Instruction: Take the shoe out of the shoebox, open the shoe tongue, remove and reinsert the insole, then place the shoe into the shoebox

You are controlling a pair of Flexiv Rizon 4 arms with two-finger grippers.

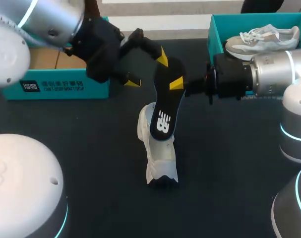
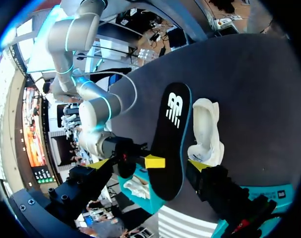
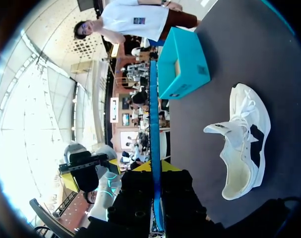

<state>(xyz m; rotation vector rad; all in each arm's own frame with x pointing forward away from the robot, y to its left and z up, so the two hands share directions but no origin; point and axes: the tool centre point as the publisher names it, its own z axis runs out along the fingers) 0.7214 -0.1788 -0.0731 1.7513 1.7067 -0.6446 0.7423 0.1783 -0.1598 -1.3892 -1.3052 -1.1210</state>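
Above the white shoe [image 1: 157, 153] resting on the dark worktop [image 1: 239, 173], the black insole [image 1: 166, 106] was held nearly flat. Its front part was pinched by the right end effector [image 1: 176, 83], whose arm reached in level from the side. The left end effector [image 1: 147, 71] stood spread around the insole's front without gripping it. The insole looked clear of the shoe, so reinsertion seemed next: it would need steering into the shoe's opening.
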